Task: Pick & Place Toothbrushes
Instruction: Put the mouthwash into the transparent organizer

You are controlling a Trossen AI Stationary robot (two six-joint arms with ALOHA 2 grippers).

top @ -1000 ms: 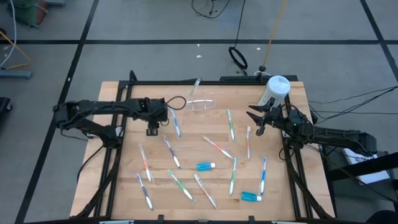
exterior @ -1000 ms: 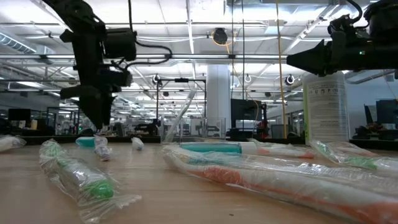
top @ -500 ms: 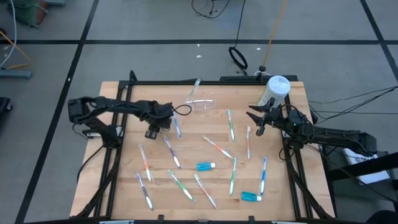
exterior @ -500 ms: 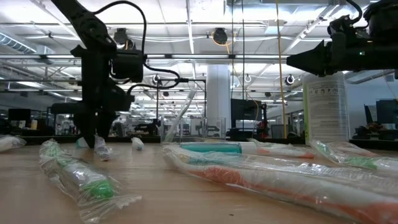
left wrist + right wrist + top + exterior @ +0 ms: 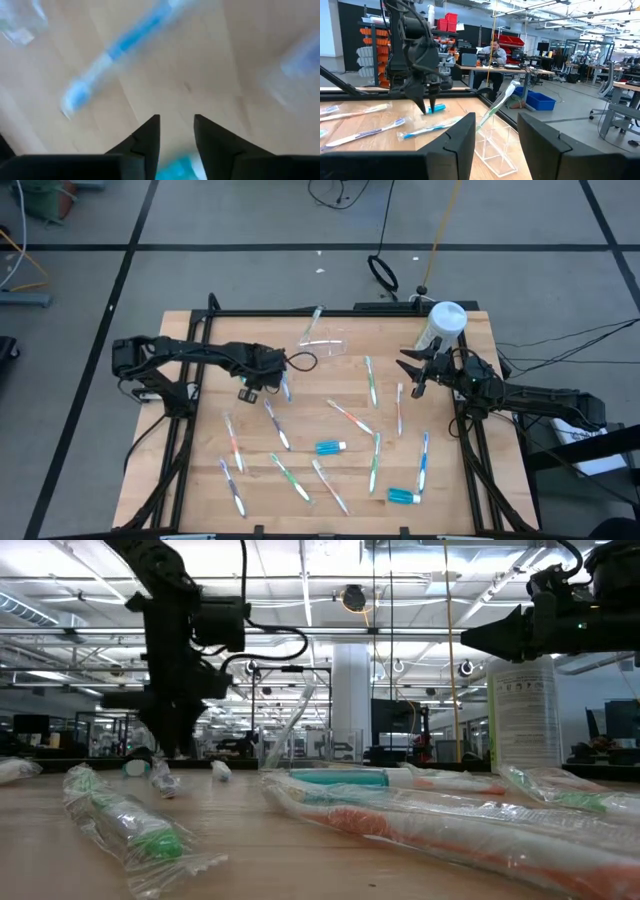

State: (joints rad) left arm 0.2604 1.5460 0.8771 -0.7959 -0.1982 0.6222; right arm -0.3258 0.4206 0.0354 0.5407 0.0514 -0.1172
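Several toothbrushes in clear wrappers lie scattered on the wooden table [image 5: 200, 480]. My left gripper [image 5: 272, 372] points down over a short blue tube [image 5: 286, 388] left of the table's middle. Its fingers stand apart in the left wrist view [image 5: 176, 122], with something blue [image 5: 177, 167] low between them. The right wrist view shows the same gripper [image 5: 427, 107] down at the table beside a blue tube [image 5: 438, 107]. My right gripper [image 5: 408, 372] waits open above the table's far right, next to a white bottle [image 5: 445, 325]. My left gripper comes from above, pointing down, with one finger on each side of the short blue tube. The tube lies flat on the table. I cannot tell whether the fingers touch it.
A clear box [image 5: 322, 348] stands at the far middle with one toothbrush [image 5: 315, 320] leaning out of it. Two more short blue tubes [image 5: 331, 447] [image 5: 404, 497] lie among the toothbrushes. A person [image 5: 495, 50] sits at a desk beyond the table.
My left gripper has hardly moved but has turned a little, and now stands over the short blue tube. The toothbrushes have stayed where they were.
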